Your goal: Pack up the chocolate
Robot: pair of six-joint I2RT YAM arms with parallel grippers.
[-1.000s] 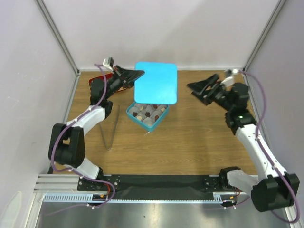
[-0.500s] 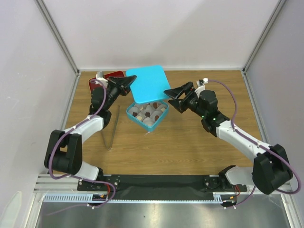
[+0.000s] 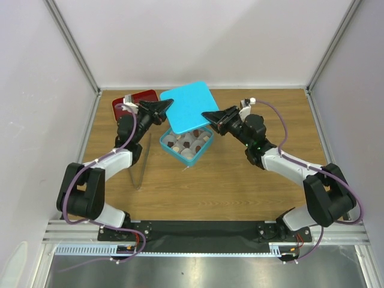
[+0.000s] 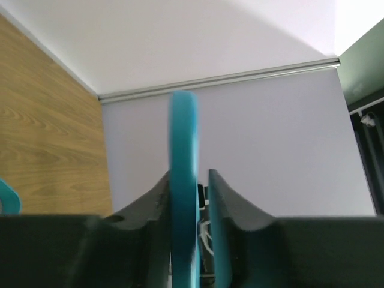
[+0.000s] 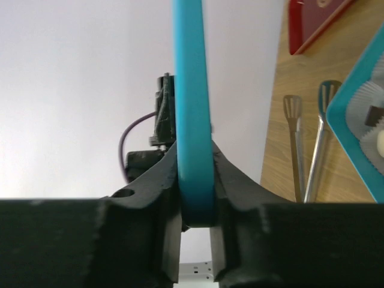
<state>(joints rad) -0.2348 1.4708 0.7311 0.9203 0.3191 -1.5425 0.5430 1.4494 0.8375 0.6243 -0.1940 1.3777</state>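
Observation:
A flat teal lid [image 3: 188, 106] hangs tilted above the open teal box [image 3: 166, 146], held from both sides. My left gripper [image 3: 170, 107] is slightly open around its left edge, and in the left wrist view the lid [image 4: 183, 150] stands edge-on between the fingers of that gripper [image 4: 189, 177]. On the lid's right corner my right gripper [image 3: 207, 115] is shut, with both fingers pressed against the lid [image 5: 191, 90] in the right wrist view. Several pieces of chocolate [image 3: 186, 143], dark brown and light tan, sit in white paper cups inside the box, partly hidden under the lid.
A red tray [image 3: 129, 102] lies at the back left, behind my left gripper. Metal tongs [image 3: 141, 162] lie on the wooden table left of the box. White walls close in the back and both sides.
My right arm swung in from the back right to the lid and its gripper closed on the lid's right corner. The lid dropped and tilted slightly.

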